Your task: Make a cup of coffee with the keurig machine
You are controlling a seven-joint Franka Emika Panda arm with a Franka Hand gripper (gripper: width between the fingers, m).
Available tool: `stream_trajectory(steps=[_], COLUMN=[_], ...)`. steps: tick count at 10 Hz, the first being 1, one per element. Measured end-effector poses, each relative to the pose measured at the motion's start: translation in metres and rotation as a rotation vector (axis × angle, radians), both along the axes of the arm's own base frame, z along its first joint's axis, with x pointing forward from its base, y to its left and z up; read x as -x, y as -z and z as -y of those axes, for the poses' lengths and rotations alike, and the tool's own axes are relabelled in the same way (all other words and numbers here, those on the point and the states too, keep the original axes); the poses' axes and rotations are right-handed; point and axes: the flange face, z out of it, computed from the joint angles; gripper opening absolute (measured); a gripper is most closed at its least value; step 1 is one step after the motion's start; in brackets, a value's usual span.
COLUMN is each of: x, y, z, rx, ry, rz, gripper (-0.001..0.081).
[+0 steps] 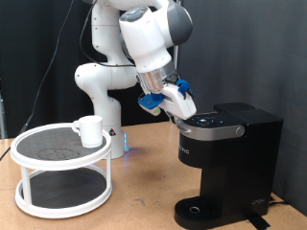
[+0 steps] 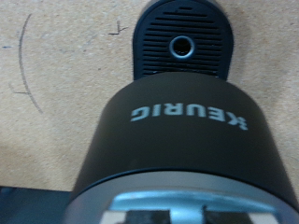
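Note:
The black Keurig machine (image 1: pixel 230 153) stands on the wooden table at the exterior view's right, with its lid down and its round drip tray (image 1: pixel 206 209) bare. My gripper (image 1: pixel 183 116) hangs at the lid's front upper edge, on the side facing the exterior view's left, touching it or just above it. The white mug (image 1: pixel 89 129) stands on the top tier of a round rack, apart from the gripper. In the wrist view I look straight down the machine's front (image 2: pixel 177 131) onto the drip tray (image 2: pixel 179 47). My fingertips show at the bottom edge there.
The white two-tier round rack (image 1: pixel 62 158) with dark mesh shelves stands at the exterior view's left. The robot's base (image 1: pixel 101 86) is behind it. A cable (image 2: pixel 23 65) lies on the table (image 1: pixel 144 192) beside the machine. A black curtain forms the backdrop.

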Motion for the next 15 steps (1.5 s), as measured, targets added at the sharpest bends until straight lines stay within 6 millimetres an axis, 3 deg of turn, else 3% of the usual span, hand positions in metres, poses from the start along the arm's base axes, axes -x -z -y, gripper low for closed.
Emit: stream_trajectory(steps=[2,5,8,11,15], x=[0.010,0.045,0.077,0.084,0.119], y=[0.003,0.000,-0.009,0.000,0.023], z=[0.001,0.005,0.011,0.013,0.031], rx=[-0.037,-0.127,-0.175,-0.192,-0.214], ry=[-0.033,-0.126,0.142,0.014,0.355], rz=[0.053,0.048,0.176,0.107,0.065], gripper=[0.0000,0.0000,0.0000,0.0000,0.0000])
